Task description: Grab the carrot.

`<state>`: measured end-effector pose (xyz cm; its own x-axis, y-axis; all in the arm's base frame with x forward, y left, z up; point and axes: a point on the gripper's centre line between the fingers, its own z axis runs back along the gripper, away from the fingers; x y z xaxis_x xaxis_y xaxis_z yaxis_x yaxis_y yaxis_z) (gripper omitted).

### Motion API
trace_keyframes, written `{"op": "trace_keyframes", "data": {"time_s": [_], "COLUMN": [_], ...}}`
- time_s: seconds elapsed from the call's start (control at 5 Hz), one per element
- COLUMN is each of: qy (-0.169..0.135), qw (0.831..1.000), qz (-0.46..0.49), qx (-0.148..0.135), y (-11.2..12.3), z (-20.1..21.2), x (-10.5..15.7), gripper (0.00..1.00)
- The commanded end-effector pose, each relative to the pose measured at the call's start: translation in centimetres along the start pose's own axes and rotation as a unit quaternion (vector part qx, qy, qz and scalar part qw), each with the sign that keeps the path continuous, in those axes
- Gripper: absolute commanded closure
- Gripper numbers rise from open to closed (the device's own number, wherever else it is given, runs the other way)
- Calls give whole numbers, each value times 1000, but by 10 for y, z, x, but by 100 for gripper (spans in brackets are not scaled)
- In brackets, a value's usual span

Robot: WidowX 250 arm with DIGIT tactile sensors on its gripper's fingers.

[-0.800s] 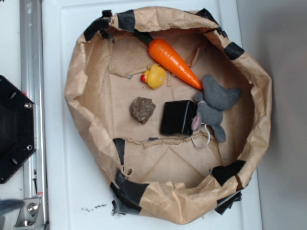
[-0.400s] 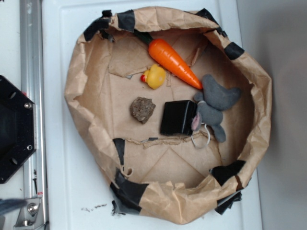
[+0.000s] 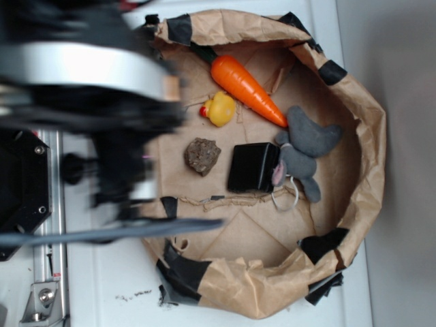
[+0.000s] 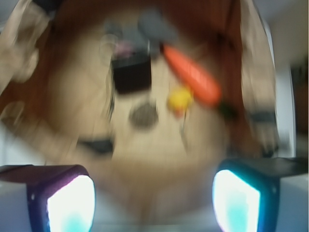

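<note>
1. No brand, label or writing can be read in either view.
2. The carrot (image 3: 246, 84) lies inside the brown paper basin (image 3: 371, 143), in its upper part; its long axis runs diagonally, with the dark green stem toward the upper-left rim and the tip pointing down-right at the grey plush mouse (image 3: 304, 151).
3. A yellow rubber duck (image 3: 219, 109) sits just beside it; a black box (image 3: 252, 167) and a rock (image 3: 202, 156) lie below.
4. The robot arm (image 3: 88, 82), blurred, reaches over the basin's left rim.
5. The gripper (image 4: 153, 193) is spread wide, empty, well apart from the carrot.
</note>
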<state>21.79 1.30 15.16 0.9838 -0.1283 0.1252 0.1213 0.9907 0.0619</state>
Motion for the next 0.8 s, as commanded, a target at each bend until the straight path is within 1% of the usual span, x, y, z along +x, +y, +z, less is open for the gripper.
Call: {"op": "trace_keyframes", "data": {"time_s": [0.0,0.2,0.4,0.6], "qy": [16,58,69,85], "qw": [995,975,972,973], "qz": [-90,-193,-208,-195], "qx": [37,98,87,86], "y": [17,26,56,65], "z": [-77,-116,-122,-131], "x": [35,26,31,44], "gripper": [0,0,0,0]}}
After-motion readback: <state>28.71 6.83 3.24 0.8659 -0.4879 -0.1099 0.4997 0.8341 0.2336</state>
